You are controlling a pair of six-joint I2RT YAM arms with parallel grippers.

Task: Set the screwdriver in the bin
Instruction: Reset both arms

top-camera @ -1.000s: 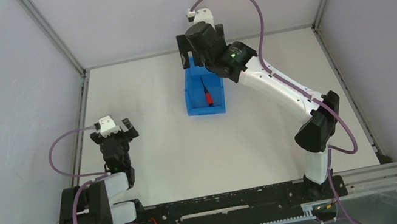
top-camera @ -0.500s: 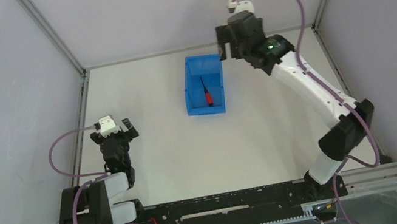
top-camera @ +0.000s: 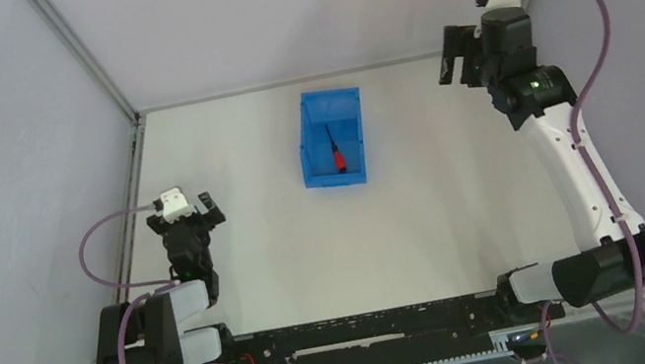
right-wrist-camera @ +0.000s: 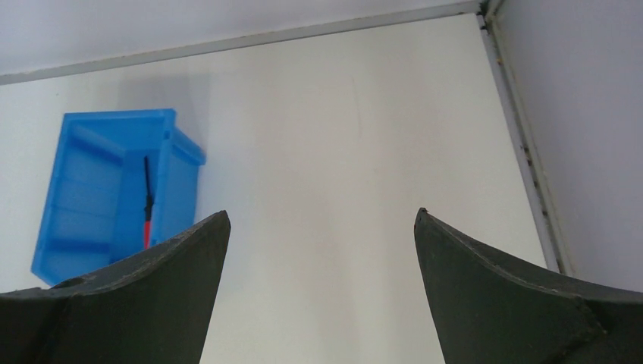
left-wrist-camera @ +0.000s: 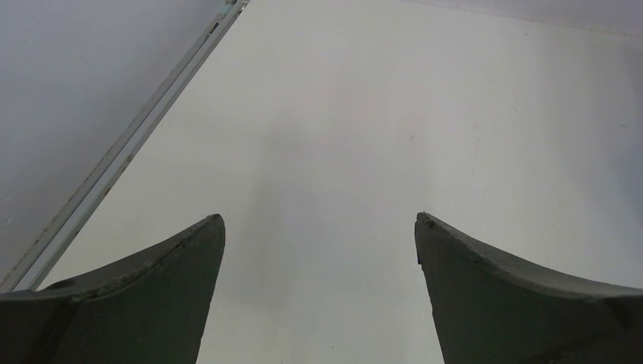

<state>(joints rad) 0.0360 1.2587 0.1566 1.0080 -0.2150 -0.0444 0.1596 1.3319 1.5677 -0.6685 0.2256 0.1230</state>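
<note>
The blue bin stands on the white table at the back centre. The screwdriver, red handle and thin black shaft, lies inside it. Both also show in the right wrist view, the bin at the left with the screwdriver inside. My right gripper is open and empty, raised high to the right of the bin and well apart from it; in its own view only bare table lies between the fingers. My left gripper is open and empty near the left wall; its own view shows bare table.
Grey walls with metal frame rails enclose the table on the left, back and right. The right rail runs close beside my right gripper. The black base rail lies along the near edge.
My right arm has swung from over the bin to the far right and risen, open and empty. The screwdriver stays in the bin. The left arm has not moved.
</note>
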